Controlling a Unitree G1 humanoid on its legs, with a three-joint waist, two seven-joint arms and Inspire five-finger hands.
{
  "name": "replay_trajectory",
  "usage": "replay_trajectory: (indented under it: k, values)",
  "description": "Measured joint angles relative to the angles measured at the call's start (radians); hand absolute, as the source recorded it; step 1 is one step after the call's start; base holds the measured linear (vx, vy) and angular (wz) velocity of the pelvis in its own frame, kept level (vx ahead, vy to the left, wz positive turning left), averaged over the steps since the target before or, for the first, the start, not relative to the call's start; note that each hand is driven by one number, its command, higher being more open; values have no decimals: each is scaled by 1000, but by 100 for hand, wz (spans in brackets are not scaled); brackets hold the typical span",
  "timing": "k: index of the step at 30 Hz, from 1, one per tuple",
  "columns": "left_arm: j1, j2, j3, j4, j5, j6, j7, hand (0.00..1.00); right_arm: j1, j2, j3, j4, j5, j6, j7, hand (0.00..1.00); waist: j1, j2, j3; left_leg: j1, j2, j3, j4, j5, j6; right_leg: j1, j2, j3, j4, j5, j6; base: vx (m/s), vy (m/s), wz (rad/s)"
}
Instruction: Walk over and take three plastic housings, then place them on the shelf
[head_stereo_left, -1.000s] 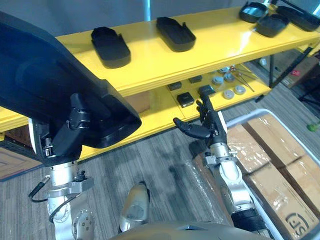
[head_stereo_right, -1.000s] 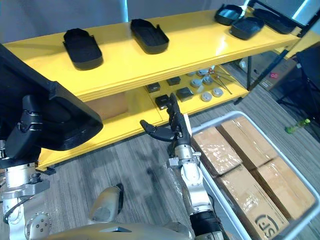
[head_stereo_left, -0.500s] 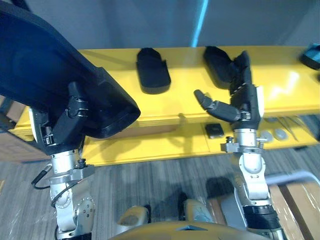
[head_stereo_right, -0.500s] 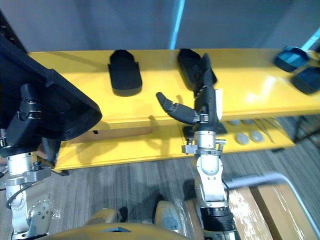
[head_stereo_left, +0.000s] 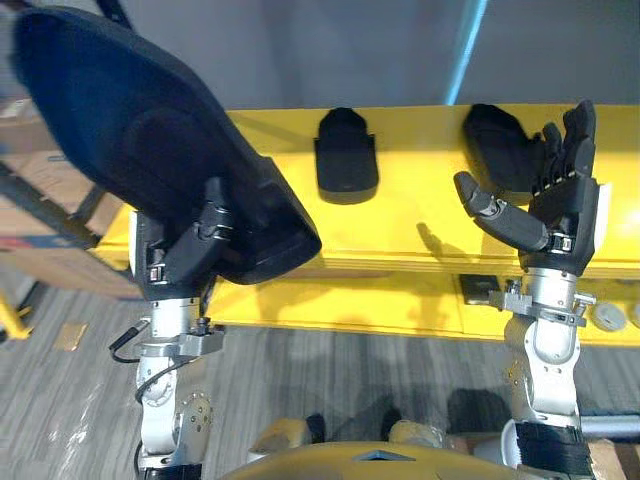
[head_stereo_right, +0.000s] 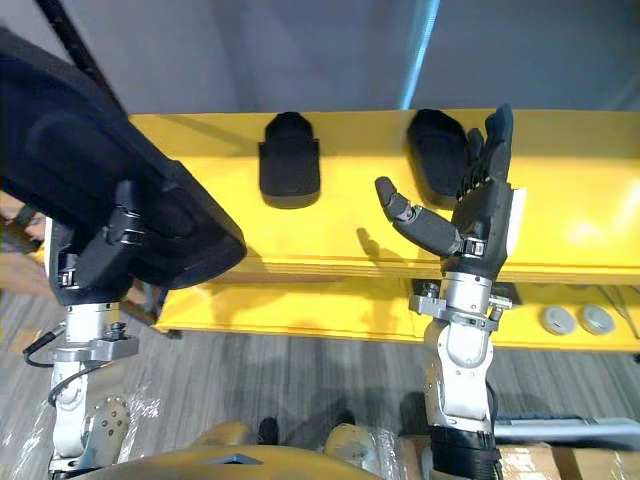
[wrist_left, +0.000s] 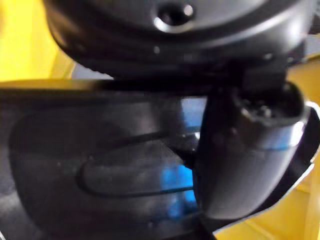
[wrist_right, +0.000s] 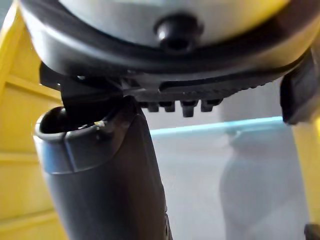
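Yellow shelf (head_stereo_right: 350, 175) holds a left housing (head_stereo_right: 289, 160) and a right housing (head_stereo_right: 432, 150)

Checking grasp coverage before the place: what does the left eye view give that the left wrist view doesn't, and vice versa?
Left eye view: two placed housings lying on the yellow shelf, and the right hand raised in front of it, fingers straight, holding nothing. Left wrist view: a close-up of the thumb lying against the held housing. Shared: the left hand curled round the edge of that big held housing, with the yellow shelf behind.
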Motion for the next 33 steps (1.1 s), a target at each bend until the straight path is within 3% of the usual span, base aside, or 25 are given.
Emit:
replay_trajectory:
  k: [1, 5, 6, 7, 8, 9, 10, 12, 13, 15, 17, 19, 24, 26, 28, 33]
  values:
    - [1, 0, -3, 7, 11, 20, 0, 0, 2, 6, 3, 0, 1, 0, 5, 100, -6, -11, 7, -16, 31, 15, 31, 0, -1, 4, -32, -12, 21, -15, 18, -115, 207, 66]
    - [49, 0, -10, 35, 87, 93, 19, 0, -1, -7, 40, 1, 1, -6, 15, 100, -5, -3, 4, -45, 130, 12, 86, 37, -7, -13, -180, 13, 102, -47, 83, -50, 384, 17]
    - [68, 0, -10, 45, 111, 98, 20, 0, -5, -20, 58, 1, 1, -7, 9, 100, -2, 13, -5, -38, 142, -8, 88, 50, -13, -25, -205, 40, 105, -37, 124, -24, 489, -26]
    - [77, 0, -10, 53, 127, 99, 22, 0, -8, -27, 65, 2, 1, -7, 8, 100, -2, 27, -13, -29, 145, -10, 84, 53, -19, -29, -213, 50, 102, -29, 139, 2, 560, -28]
    - [89, 2, -10, 62, 161, 112, 23, 0, -11, -42, 73, 3, 2, -15, 6, 100, -5, 66, -38, -9, 145, -4, 57, 21, -75, -28, -224, 67, 86, -1, 174, 62, 638, -15]
    - [69, 35, 0, 75, 186, 126, 24, 0, -14, -13, 81, 21, 1, -33, -8, 100, -4, 39, -30, 13, 98, 19, 49, -40, -127, -10, -279, 94, 62, 27, 205, 89, 638, -11]
    - [66, 51, 10, 81, 190, 136, 23, 0, -14, 2, 90, 29, 1, -31, -17, 100, -8, 15, -21, 10, 75, 35, 65, -36, -111, -2, -295, 105, 40, 57, 192, 78, 522, -18]
    - [62, 106, 53, 107, 188, 186, 10, 0, -15, 24, 160, 45, -17, -17, -37, 100, 9, -8, -11, 1, 73, 71, 112, -72, -68, 5, -286, 42, -24, 247, 168, 18, 441, -32]
    - [62, 117, 60, 111, 188, 192, 6, 0, -16, 30, 172, 44, -35, -17, -40, 100, 10, -10, -12, 4, 78, 79, 104, -75, -63, 3, -280, 20, -27, 273, 155, 6, 346, -21]
    - [60, 136, 75, 111, 182, 206, -16, 0, -20, 31, 193, 43, -85, -18, -39, 100, 6, -11, -12, 42, 95, 109, 36, -67, -45, -10, -204, -7, 48, 167, 148, 73, 141, -12]
    - [42, 156, 58, 110, 155, 207, -51, 0, -23, 30, 188, 27, -86, -18, -41, 100, 1, -14, -14, 46, 94, 112, 9, -55, -43, -10, -130, 4, 26, 98, 140, 58, 54, -15]
    - [0, 169, 28, 108, 143, 212, -70, 0, -39, 27, 183, 25, -85, -17, -44, 100, -5, -24, -20, 40, 78, 134, -4, -48, -42, -10, -116, 15, -25, 100, 138, 2, 39, -25]
    - [-96, 172, -83, 84, 156, 233, -104, 0, -21, 13, 130, 27, -84, 24, -35, 100, -59, 0, -29, 61, 98, 134, -72, -16, -67, 6, -80, 10, -67, 111, 141, 7, -44, -2]
    - [-112, 172, -97, 84, 156, 241, -103, 0, 2, -4, 92, 25, -75, 25, -23, 100, -61, 9, -36, 82, 115, 142, -104, -2, -81, 8, -60, 17, -71, 110, 136, 56, -100, -17]
    - [-129, 172, -94, 83, 159, 250, -72, 0, 13, -27, 66, 24, -64, 43, -10, 100, -61, 12, -38, 113, 119, 155, -149, 23, -88, 8, -50, 32, -75, 110, 134, 43, -65, -19]
    - [-231, 188, -50, 135, 246, 257, 145, 0, 44, -36, 49, -1, -37, 75, 0, 100, -83, 18, -37, 125, 116, 164, -213, 57, -91, -14, -44, 42, -72, 108, 130, -18, -8, -2]
